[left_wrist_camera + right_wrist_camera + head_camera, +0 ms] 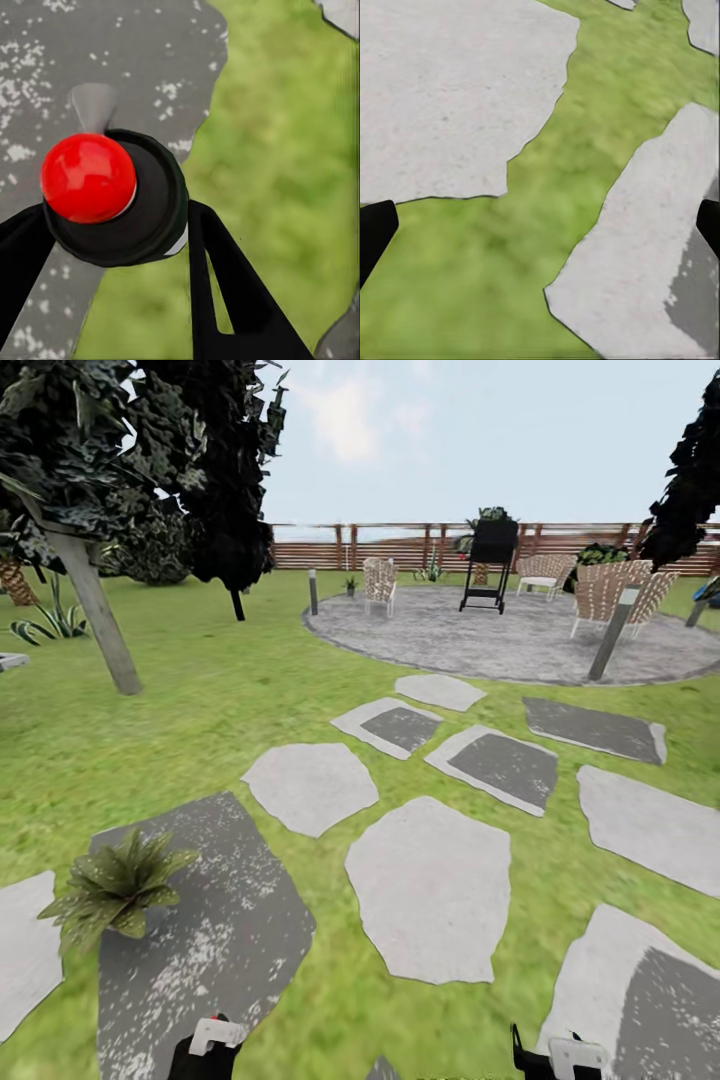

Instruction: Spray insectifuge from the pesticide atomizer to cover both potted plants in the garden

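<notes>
1. in the head view the green lawn of the garden (250, 700) spreads out with flat grey stepping stones (430, 885), a round grey gravel patio (520, 635) and a brown slatted wooden fence (400, 548) at the far edge.
2. one low rosette of pointed green leaves, a potted plant (118, 885), sits at the left edge of a dark stained stepping stone (215, 945), near the left arm.
3. the left wrist view adds what the head view hides: the left gripper (116, 240), its dark fingers (225, 292) clamped either side of the small pesticide atomizer with a red dot on its round dark top (112, 195), above the dark stone and grass.
4. the right wrist view shows the right gripper (540, 225) with its fingers spread wide apart, holding nothing, over pale stones and grass.
</notes>
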